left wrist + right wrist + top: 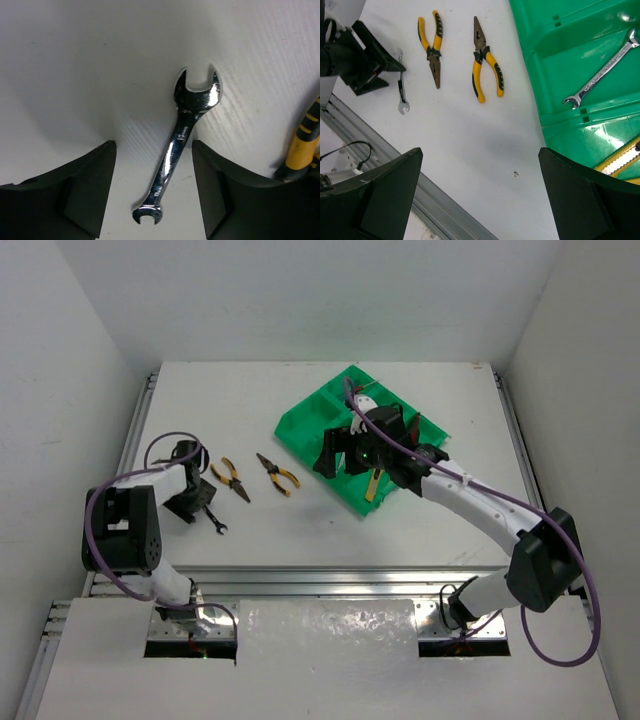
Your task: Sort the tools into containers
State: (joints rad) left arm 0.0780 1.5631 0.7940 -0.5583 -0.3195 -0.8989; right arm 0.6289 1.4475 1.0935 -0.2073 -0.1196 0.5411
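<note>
Fingers [65,190] of left hand [152,150] partly apart, astride wrench [180,140] lying flat on table [75,75], not gripping it. Left arm folded, wrist pointing down. Right arm stretched toward tray [555,65]; right hand [480,152] wide open, empty, above tray edge.

I can't read any words or numbers here. The small wrench [176,150] that I see up close has a tiny mark stamped on its shiny handle. It is too blurry for me to make out.
</note>
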